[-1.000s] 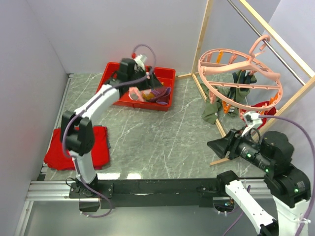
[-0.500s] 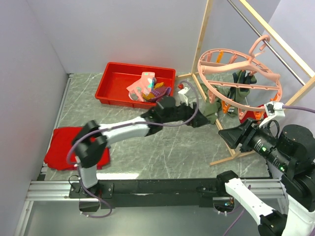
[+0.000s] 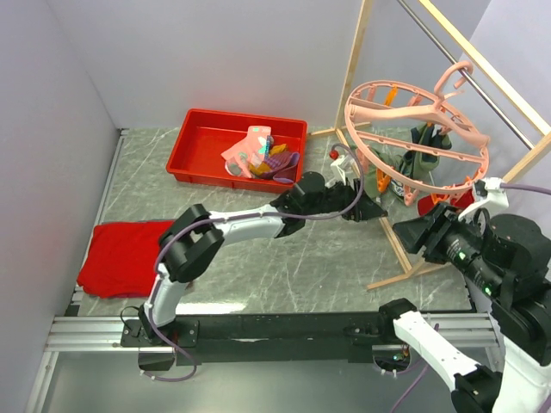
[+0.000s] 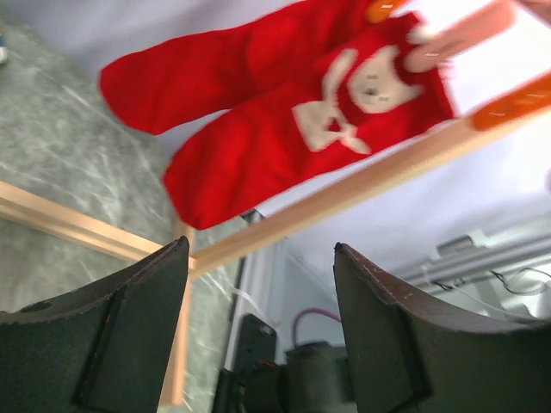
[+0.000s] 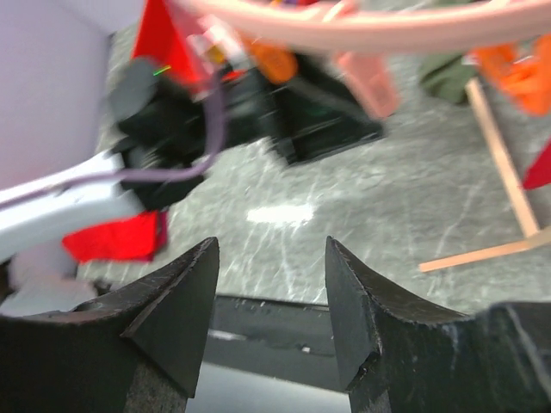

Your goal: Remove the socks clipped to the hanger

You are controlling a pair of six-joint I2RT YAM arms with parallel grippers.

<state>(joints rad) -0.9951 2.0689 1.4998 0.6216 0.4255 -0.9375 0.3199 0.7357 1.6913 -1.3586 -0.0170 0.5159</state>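
Observation:
The pink ring hanger [image 3: 417, 129] hangs by its hook from the rail at the right. A pair of red socks [image 4: 284, 120] with a white bear pattern hangs from an orange clip [image 4: 383, 9] and a pink clip [image 4: 448, 39]. Olive green socks [image 3: 424, 155] dangle under the ring. My left gripper [image 3: 366, 206] is stretched across the table to just below the hanger, open and empty, with the red socks above and beyond its fingertips. My right gripper [image 3: 409, 232] hovers open and empty beside the hanger's near side, facing the left gripper.
A red tray [image 3: 198, 138] at the back holds a pink sock with mint patches [image 3: 250, 146] and a purple one [image 3: 280, 159]. A flat red cloth [image 3: 125, 254] lies at the near left. The wooden frame [image 3: 349, 77] and its floor bar [image 5: 495, 155] stand around the hanger.
My left arm swung from over the red tray across to the hanger, leaving a pink sock in the tray. The right arm lifted and shifted right.

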